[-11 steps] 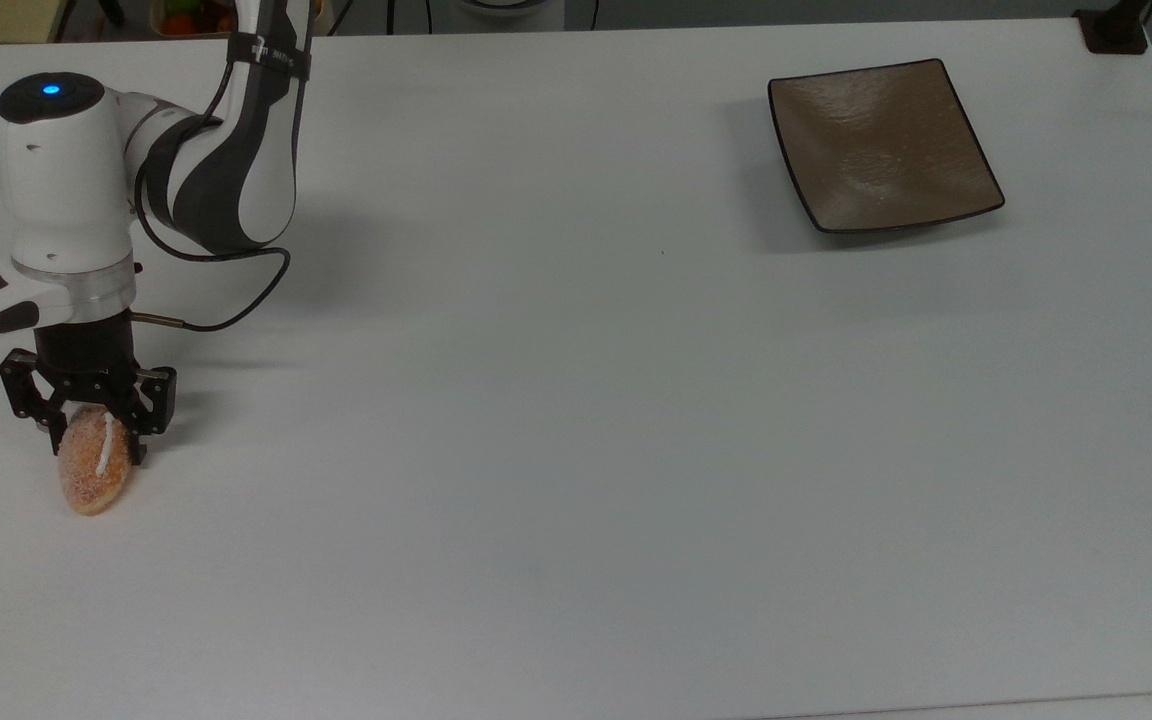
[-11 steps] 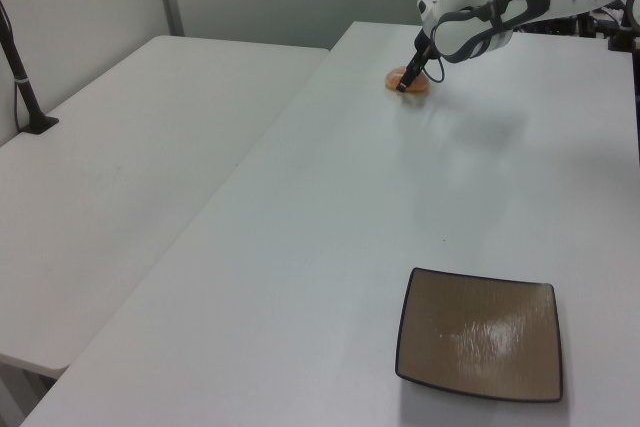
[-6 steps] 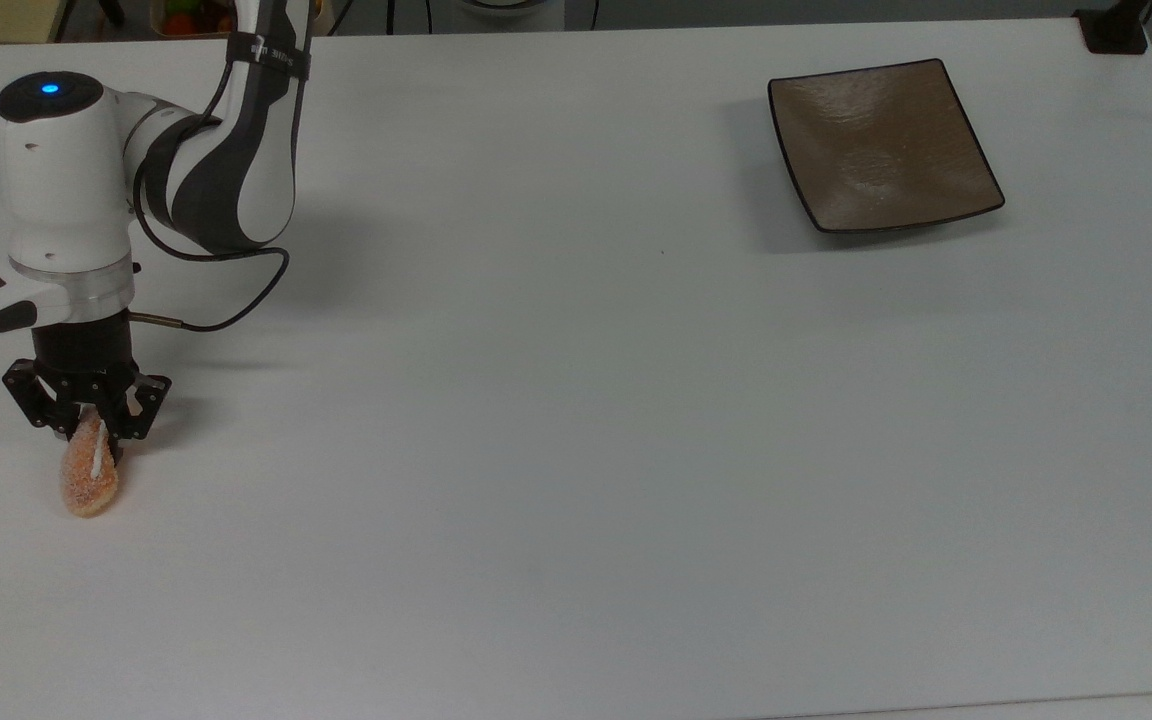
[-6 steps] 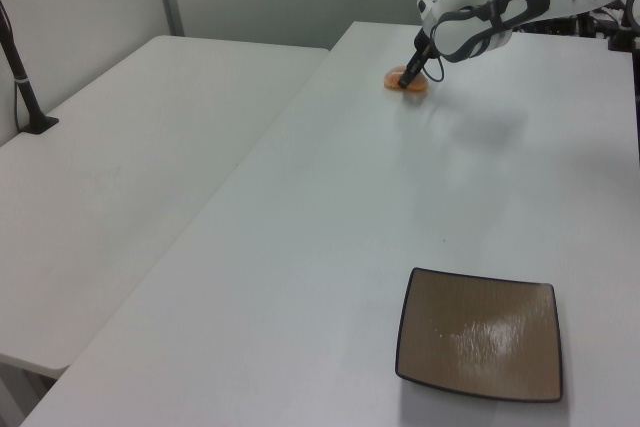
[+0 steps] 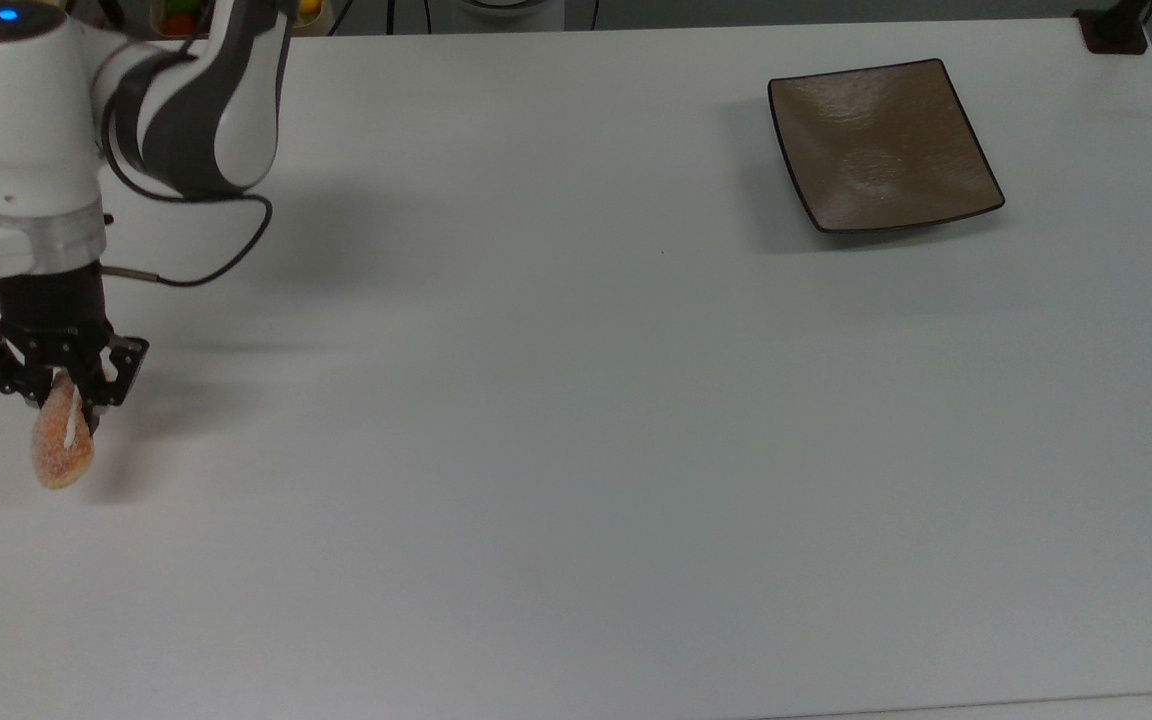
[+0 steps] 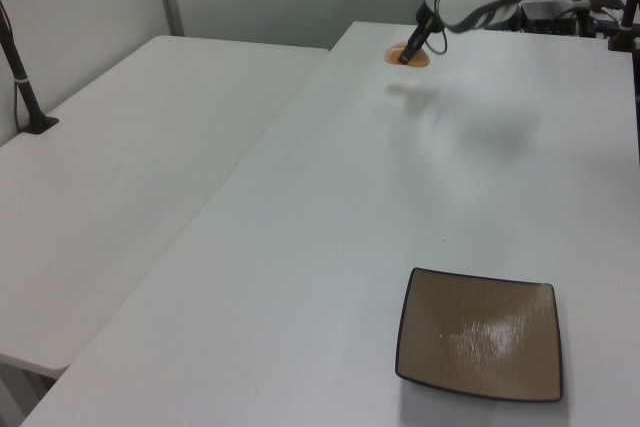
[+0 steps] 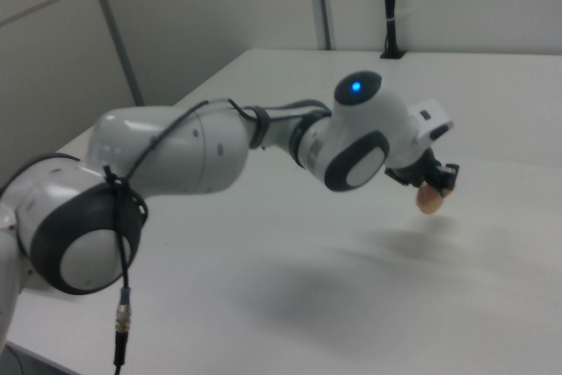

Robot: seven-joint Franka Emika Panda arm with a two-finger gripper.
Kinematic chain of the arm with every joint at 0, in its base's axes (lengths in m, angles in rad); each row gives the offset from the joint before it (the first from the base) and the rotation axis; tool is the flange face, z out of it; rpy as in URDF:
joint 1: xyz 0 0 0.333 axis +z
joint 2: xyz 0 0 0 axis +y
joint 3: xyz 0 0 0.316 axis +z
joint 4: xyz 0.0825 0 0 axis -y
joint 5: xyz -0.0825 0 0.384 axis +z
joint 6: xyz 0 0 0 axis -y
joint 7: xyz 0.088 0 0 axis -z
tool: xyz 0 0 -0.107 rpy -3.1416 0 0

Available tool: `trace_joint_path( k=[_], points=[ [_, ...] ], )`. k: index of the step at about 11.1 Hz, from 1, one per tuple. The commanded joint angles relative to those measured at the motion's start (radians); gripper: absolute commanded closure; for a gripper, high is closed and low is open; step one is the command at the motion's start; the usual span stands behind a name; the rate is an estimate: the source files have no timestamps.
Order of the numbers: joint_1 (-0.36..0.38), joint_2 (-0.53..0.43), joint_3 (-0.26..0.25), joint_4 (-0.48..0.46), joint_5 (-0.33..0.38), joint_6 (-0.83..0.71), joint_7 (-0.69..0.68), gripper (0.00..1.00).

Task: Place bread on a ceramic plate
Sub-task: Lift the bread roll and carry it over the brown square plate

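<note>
Bread [image 5: 61, 450]: orange-tan crust, rough and grainy with a sugary speckle, matt; a thin smooth white stripe runs along it. Ceramic plate [image 5: 881, 145]: brown glaze, glossy, with pale highlights on a slightly rippled face in the top view and the left view [image 6: 482, 335]; thin dark rim. Table [image 5: 576, 450]: white top, smooth, matt to faintly satin, holding soft shadows. Robot arm [image 7: 202, 151]: smooth white shells with a plastic look and a mild sheen, dark grey joint covers, a dull metallic ring at the wrist. Gripper [image 5: 56, 385]: black, matt, hard-edged parts. Cable [image 5: 206, 265]: black, smooth sheath.
</note>
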Motion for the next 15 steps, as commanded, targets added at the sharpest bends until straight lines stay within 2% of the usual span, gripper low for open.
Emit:
trace_joint_path(
  k=[1,5,7,11,13,15],
  points=[
    [0.016,-0.216,0.000,-0.118,-0.002,-0.243,0.004,0.70],
    [0.047,-0.447,0.000,-0.161,-0.001,-0.670,0.004,0.70],
    [0.085,-0.545,0.000,-0.195,-0.001,-0.835,0.004,0.69],
    [0.169,-0.743,-0.002,-0.348,-0.002,-1.028,0.004,0.69],
    [0.232,-0.777,-0.002,-0.374,-0.002,-1.093,0.013,0.68],
    [0.345,-0.788,-0.002,-0.396,-0.002,-1.101,0.128,0.68]
  ],
)
